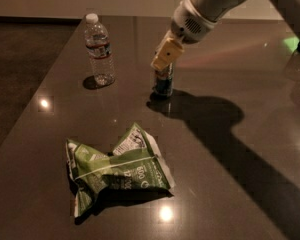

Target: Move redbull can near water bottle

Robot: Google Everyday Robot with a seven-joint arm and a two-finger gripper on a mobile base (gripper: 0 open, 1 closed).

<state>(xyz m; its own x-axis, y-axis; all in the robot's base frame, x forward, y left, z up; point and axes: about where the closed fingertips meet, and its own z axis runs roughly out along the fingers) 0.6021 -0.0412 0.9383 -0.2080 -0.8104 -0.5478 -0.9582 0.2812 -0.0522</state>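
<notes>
Dark, glossy table (pixel 45 139) fills most of the frame, with small ceiling lights reflected in it. Just right of centre in the upper half stands the redbull can (pixel 164 84), upright on the surface, its lower body showing blue and silver; no lettering on it can be read. The gripper (pixel 163 67) reaches down from the upper right on a white arm (pixel 210 6), and its yellow fingers (pixel 167 54) are closed over the can's top, hiding the rim.

At upper left, well apart from the can, the water bottle (pixel 100 51) stands upright, clear and ribbed, with a white cap and a red-and-blue label band whose wording is too small to make out.

Low and left of centre lies a crumpled green snack bag (pixel 115 171) with a white panel at its upper fold and pale print, of which only something like "800" shows. The arm's broad shadow runs from the can toward the lower right corner.
</notes>
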